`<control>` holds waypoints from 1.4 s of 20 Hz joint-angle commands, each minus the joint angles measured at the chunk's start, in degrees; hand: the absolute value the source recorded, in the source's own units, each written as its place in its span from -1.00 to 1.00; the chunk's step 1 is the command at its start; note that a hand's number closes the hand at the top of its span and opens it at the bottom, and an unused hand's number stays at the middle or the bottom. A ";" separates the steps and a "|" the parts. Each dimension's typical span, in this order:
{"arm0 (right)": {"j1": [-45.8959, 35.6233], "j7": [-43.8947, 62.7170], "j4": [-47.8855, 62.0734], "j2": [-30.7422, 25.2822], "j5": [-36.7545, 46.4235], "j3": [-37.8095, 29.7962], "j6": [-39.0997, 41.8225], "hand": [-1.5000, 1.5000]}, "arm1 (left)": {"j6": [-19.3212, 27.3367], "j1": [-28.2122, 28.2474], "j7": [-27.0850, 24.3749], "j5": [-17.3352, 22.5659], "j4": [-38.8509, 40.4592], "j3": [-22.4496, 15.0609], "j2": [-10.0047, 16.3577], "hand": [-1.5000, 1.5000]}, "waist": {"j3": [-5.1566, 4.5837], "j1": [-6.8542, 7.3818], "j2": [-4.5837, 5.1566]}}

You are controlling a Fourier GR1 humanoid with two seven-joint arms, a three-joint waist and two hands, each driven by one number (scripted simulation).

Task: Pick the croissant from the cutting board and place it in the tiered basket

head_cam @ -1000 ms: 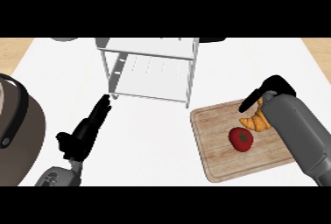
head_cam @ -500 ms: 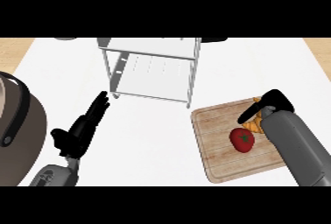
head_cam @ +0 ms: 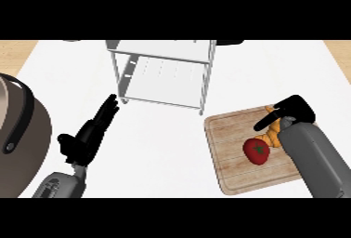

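Currently croissant [head_cam: 275,135] is pinched on board [head_cam: 230,135] by curled right hand [head_cam: 296,110]; tomato [head_cam: 257,151] beside thumb; left hand [head_cam: 86,137] held open.

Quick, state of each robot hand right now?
Left robot hand: open, fingers straight, holding nothing.
Right robot hand: shut on the croissant, which lies on the cutting board.
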 commanded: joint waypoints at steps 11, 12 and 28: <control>-0.10 2.31 -4.67 1.62 11.22 -2.24 2.38 1.00 | -1.99 -0.69 1.12 -2.60 1.27 2.15 -2.41 0.00 | 0.22 0.10 0.30; 2.84 -5.93 -6.11 0.69 10.16 0.94 2.77 1.00 | -2.54 -1.69 -1.41 -1.65 3.67 3.05 -1.68 0.00 | 0.20 -0.32 0.30; 4.29 -37.48 -39.43 -8.11 -9.83 -5.11 10.28 1.00 | -2.37 1.12 -1.14 -2.44 1.58 2.76 -1.62 0.00 | 0.19 -0.70 0.05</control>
